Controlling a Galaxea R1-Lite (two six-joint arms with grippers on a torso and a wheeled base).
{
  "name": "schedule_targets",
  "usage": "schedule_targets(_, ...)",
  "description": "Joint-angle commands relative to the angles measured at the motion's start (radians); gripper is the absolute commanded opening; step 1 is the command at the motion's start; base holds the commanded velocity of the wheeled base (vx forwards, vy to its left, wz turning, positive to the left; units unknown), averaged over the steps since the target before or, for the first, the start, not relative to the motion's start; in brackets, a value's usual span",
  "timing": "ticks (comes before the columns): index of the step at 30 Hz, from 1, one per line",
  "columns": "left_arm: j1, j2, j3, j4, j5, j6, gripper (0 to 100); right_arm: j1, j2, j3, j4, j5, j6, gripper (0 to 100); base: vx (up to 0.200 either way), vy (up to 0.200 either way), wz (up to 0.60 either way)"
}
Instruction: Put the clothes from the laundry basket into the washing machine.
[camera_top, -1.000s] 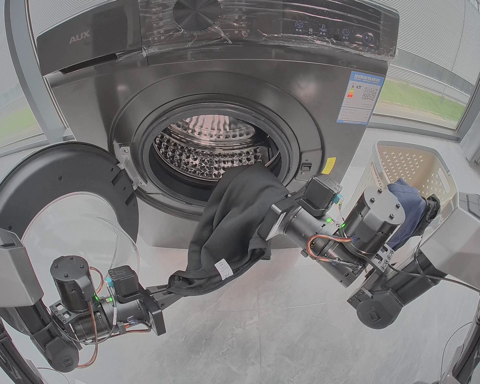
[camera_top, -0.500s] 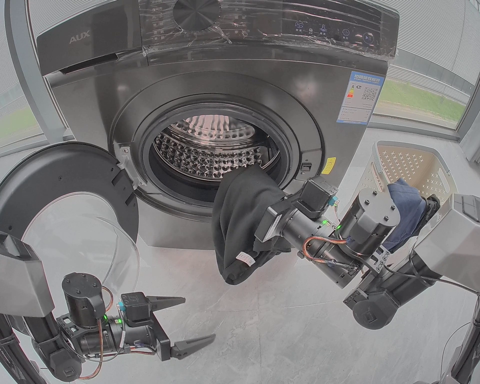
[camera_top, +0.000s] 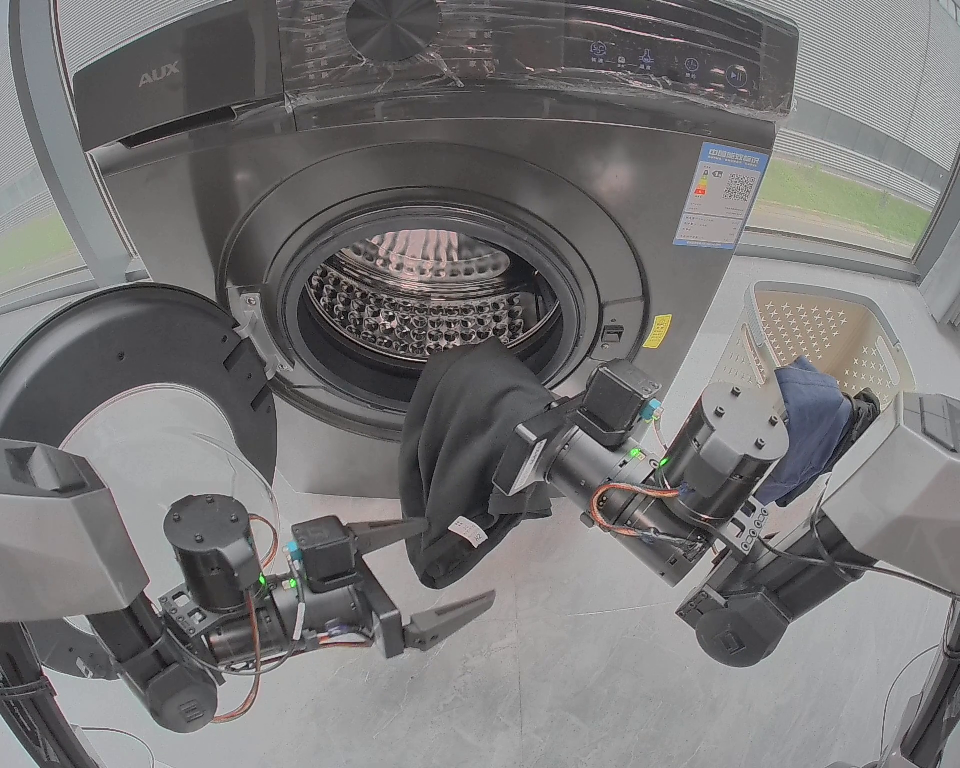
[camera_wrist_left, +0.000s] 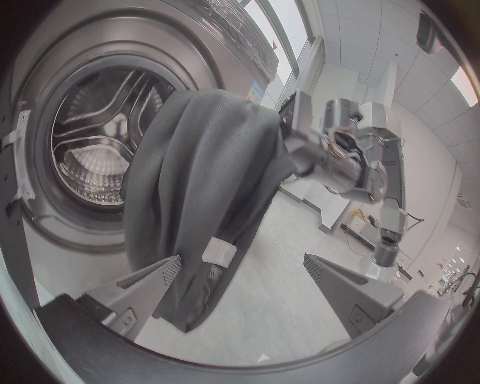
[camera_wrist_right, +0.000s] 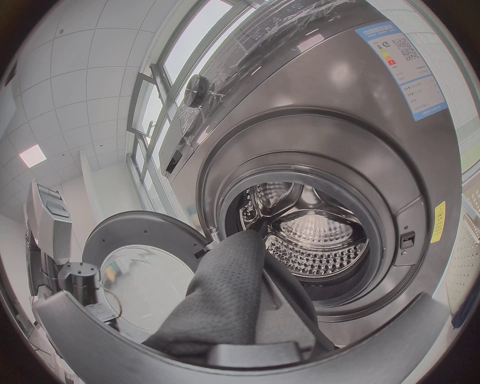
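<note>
A black garment (camera_top: 455, 450) hangs over my right gripper (camera_top: 500, 430) just below and in front of the washing machine's open drum (camera_top: 430, 300). The gripper is shut on it, with the fingers buried in the cloth. The garment's top edge reaches the drum's lip; its lower end, with a white label, dangles free. In the right wrist view the garment (camera_wrist_right: 230, 295) lies in front of the drum (camera_wrist_right: 310, 235). My left gripper (camera_top: 455, 562) is open just under the garment's hanging end. In the left wrist view the garment (camera_wrist_left: 200, 165) brushes one finger of that gripper (camera_wrist_left: 240, 270).
The round door (camera_top: 130, 370) stands swung open to the left of the drum. A beige laundry basket (camera_top: 850, 320) leans at the right of the machine with a blue garment (camera_top: 810, 420) over its rim. Grey floor lies below both arms.
My left gripper let go of the garment's lower edge, opened, dropped, then rose to the right under the cloth. The garment fell to hang from my right gripper, which shifted slightly left.
</note>
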Motion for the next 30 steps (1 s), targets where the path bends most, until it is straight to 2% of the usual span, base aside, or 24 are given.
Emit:
schedule_targets(1, -0.008, 0.078, -0.144, 0.0, 0.025, -0.023, 100, 0.015, 0.009, -0.01, 0.005, -0.001, -0.001, 0, 0.0, 0.0, 0.0)
schedule_targets(9, -0.006, 0.144, -0.238, 0.0, 0.039, -0.026, 100, 0.018, 0.009, -0.017, 0.005, -0.001, -0.001, 0, 0.0, 0.0, 0.0)
schedule_targets(14, 0.005, 0.194, -0.328, 0.002, 0.105, -0.026, 100, 0.024, 0.012, -0.013, 0.005, -0.003, -0.001, 0, 0.0, 0.0, 0.0)
schedule_targets(23, 0.02, 0.247, -0.405, 0.002, 0.151, -0.027, 100, 0.072, 0.01, 0.0, 0.005, -0.018, 0.001, 0, 0.0, 0.0, 0.0)
schedule_targets(30, 0.037, 0.282, -0.466, 0.002, 0.22, -0.027, 100, 0.084, 0.012, -0.004, 0.01, -0.02, 0.004, 0, 0.0, 0.0, 0.0)
